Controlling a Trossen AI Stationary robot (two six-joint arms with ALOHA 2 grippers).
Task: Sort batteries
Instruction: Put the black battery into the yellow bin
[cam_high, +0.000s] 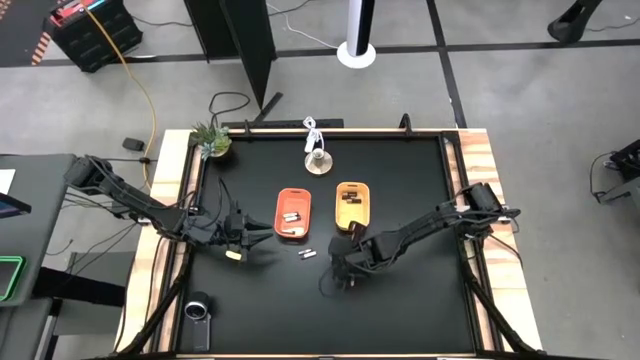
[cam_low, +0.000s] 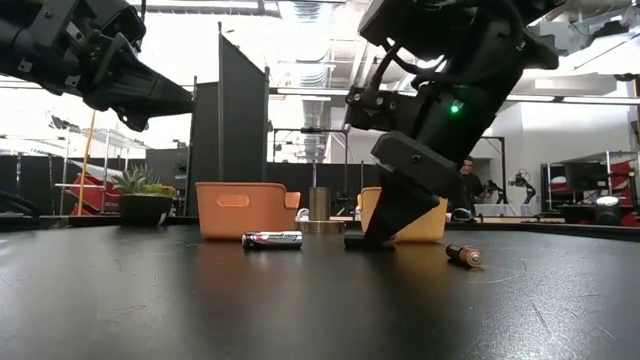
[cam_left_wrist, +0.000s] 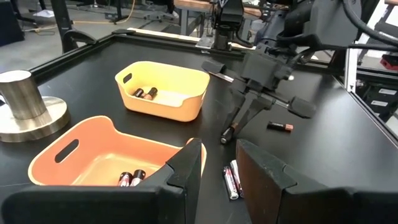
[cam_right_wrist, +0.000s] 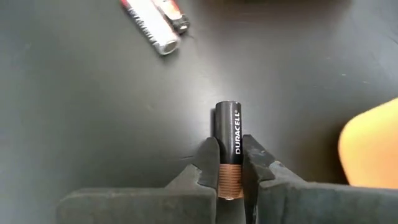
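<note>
Right tool (cam_right_wrist: 229, 168) clamps a dark battery (cam_right_wrist: 227, 134) lying on the table, beside the yellow tray (cam_right_wrist: 371, 146).

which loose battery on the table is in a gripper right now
The black-and-copper Duracell battery, pinched at its copper end by the right gripper. The silver-and-red pair and the other copper-tipped battery lie free.

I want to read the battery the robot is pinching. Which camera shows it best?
The right wrist view: the Duracell battery fills the picture between the right gripper fingers, its label readable. The low view and left wrist view show only its dark tip at the table; the high view hides it under the arm.
</note>
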